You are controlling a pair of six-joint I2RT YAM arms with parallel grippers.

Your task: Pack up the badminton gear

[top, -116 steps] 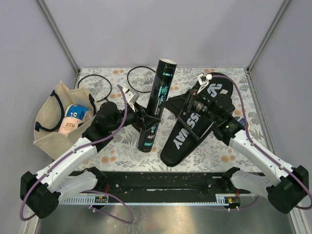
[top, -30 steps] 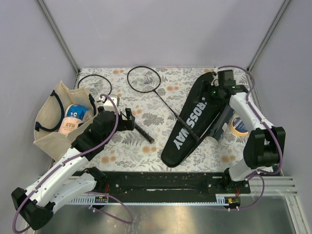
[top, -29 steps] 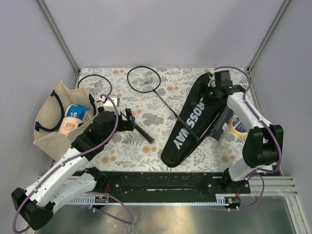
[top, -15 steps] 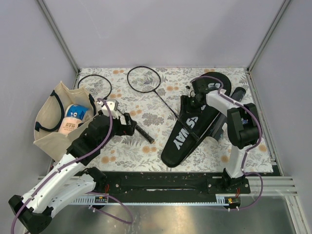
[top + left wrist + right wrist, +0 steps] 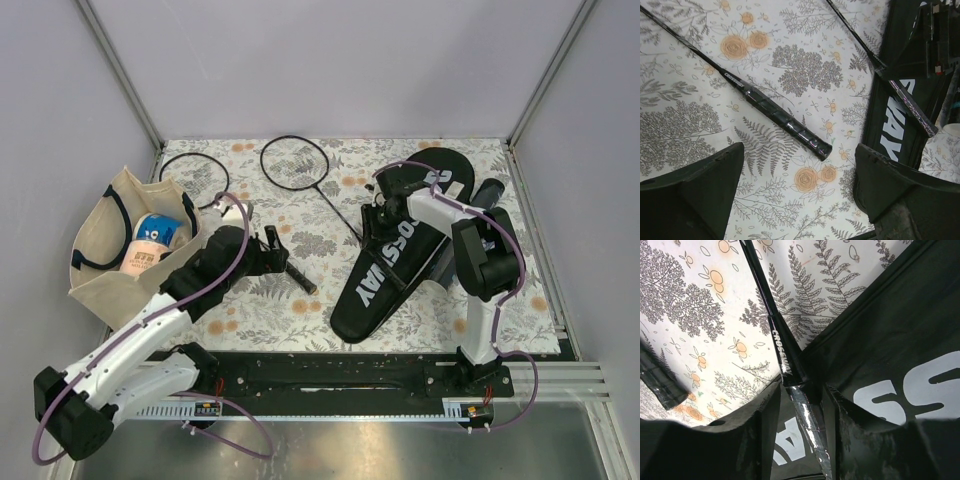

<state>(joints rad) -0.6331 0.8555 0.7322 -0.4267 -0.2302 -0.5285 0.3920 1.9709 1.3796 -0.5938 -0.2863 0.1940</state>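
Right claw (image 5: 799,402) moved astride racquet (image 5: 781,357); grip perhaps incomplete, butt cropped.

**Left arm** (image 5: 140,335): runs from its base at the near left diagonally toward the centre, wrist held low. **Left gripper** (image 5: 278,246): points right, jaws wide apart with nothing between them. **Right arm** (image 5: 485,260): folded steeply above its base, forearm reaching left. **Right gripper** (image 5: 380,215): points down, jaws partly apart, one on each side of a racquet (image 5: 781,360) handle. Whether they touch it cannot be told.
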